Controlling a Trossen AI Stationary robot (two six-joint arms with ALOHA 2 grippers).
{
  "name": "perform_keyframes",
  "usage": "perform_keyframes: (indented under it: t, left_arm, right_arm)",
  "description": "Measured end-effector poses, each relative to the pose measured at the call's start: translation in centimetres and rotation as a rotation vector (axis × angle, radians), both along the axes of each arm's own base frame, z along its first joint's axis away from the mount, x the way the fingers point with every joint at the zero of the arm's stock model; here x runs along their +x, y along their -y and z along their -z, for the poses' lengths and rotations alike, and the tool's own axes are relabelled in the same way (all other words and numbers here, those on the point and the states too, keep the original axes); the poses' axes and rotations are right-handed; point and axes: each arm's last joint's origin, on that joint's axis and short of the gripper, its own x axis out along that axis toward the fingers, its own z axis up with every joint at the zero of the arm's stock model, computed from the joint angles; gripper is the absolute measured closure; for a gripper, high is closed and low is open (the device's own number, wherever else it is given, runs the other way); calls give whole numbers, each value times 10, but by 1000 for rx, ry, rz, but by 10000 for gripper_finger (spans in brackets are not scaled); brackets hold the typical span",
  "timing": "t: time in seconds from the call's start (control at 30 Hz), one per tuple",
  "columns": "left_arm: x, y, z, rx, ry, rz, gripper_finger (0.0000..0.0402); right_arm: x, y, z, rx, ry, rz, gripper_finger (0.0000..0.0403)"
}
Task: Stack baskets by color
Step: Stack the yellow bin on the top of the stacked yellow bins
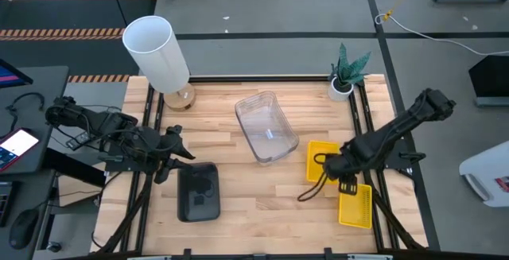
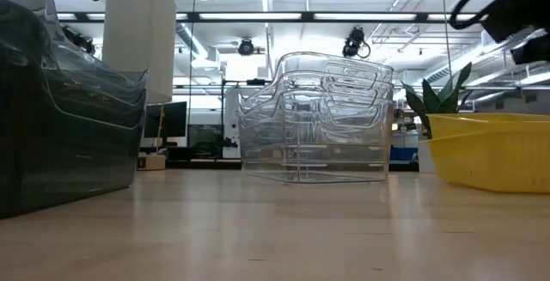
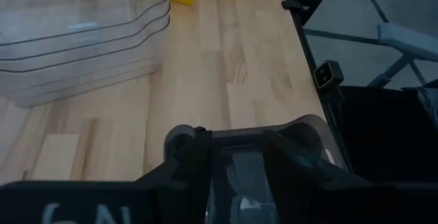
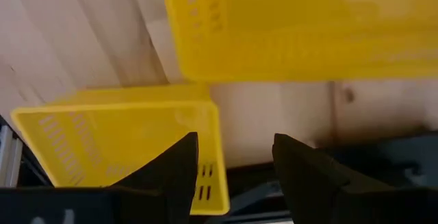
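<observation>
A nested stack of clear baskets (image 1: 266, 129) (image 2: 314, 118) rests on its bottom at the table's middle. Dark grey baskets (image 1: 198, 192) (image 2: 69, 118) sit nested near the left front. My left gripper (image 1: 181, 150) (image 3: 236, 159) hangs open above their far end, clear of them. One yellow basket (image 1: 322, 161) (image 4: 301, 25) lies right of centre and another (image 1: 355, 206) (image 4: 116, 142) nearer the front right edge. My right gripper (image 1: 347, 185) (image 4: 236, 159) points down, open, over the gap between the two, beside the nearer one's corner.
A tall white lamp (image 1: 159, 53) stands at the far left and a small potted plant (image 1: 343, 81) at the far right. Black rails (image 1: 362, 117) run along both table sides. Bare wood (image 1: 270, 204) lies between the dark and yellow baskets.
</observation>
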Motion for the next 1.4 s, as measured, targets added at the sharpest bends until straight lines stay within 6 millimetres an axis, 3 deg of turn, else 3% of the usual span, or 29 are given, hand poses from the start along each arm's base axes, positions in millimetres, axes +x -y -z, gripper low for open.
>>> perform_keyframes:
  t: [0.37,0.67,0.77,0.93,1.1,1.23,1.4]
  left_arm:
    - [0,0,0,1,1,1,269]
    - [0,0,0,8,3,5,269]
    - [0,0,0,8,2,6,269]
    - [0,0,0,8,3,5,269]
    - [0,0,0,7,3,5,269]
    - [0,0,0,8,3,6,269]
    - [0,0,0,10,3,7,269]
  right_arm:
    - [-12,-23,30,-41,-120,-22,211]
    - [-8,-32,61,-20,-99,-41,213]
    - [-6,-33,67,-17,-117,-49,234]
    - [-5,-35,72,-19,-143,-82,306]
    - [-7,-35,68,35,-157,-100,388]
    - [-7,-36,55,71,-151,-88,386]
    - [-1,-37,16,42,-55,-107,394]
